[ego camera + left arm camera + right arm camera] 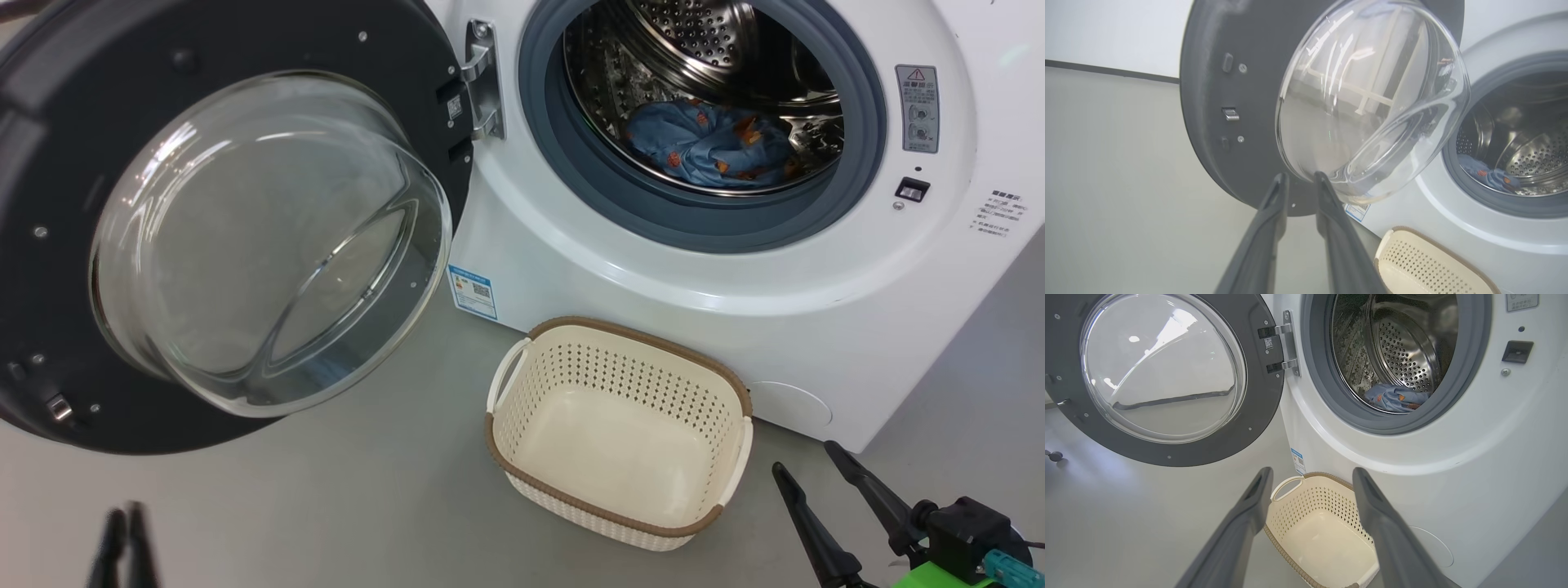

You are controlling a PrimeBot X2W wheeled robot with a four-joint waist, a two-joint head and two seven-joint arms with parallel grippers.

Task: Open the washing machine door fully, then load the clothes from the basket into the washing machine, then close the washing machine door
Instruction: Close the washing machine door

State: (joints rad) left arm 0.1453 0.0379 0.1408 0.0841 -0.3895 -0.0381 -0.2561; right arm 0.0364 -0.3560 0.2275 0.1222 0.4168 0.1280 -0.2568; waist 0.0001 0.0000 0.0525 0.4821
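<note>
Now the washing machine door (49, 204) is standing swung wide, the clothes (706, 147) are lying in the drum (702, 41), and the empty basket (620, 335) is sitting on the floor (326, 490). The left pincer (1301, 181) is hovering partly spread near the door's lower rim, gripping nothing. The right pincer (1312, 473) is gaping wide. Risk: fingers pushing the bulging glass could slip, leaving the door unlatched.

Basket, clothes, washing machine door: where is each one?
basket (620, 445): head view, bare inner floor.
clothes (706, 147): head view, blue bundle's middle.
washing machine door (253, 245): head view, glass bowl's centre.
</note>
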